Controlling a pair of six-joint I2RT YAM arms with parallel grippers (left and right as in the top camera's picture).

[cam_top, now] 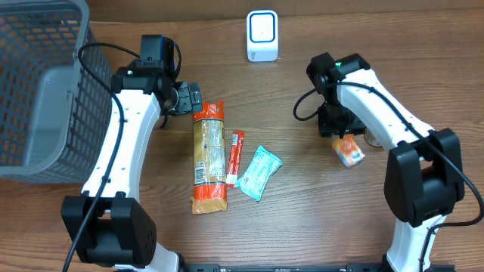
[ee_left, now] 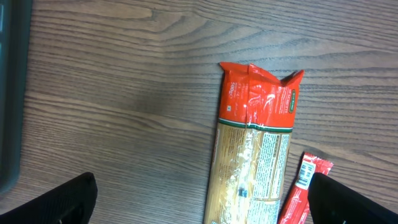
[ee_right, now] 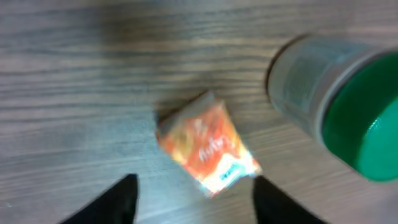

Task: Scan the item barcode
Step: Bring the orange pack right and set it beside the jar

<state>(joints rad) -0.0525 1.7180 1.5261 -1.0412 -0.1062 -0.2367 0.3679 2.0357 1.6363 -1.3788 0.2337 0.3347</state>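
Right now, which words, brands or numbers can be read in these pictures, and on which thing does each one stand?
Nothing reads with certainty.
On the pasta bag: white print on the red top, too small.
On the red stick sachet: white lettering, too small.
On the orange packet: lettering, blurred.
On the teal packet: print too small.
On the green-lidded jar: label blurred.
On the white scanner: no text seen.
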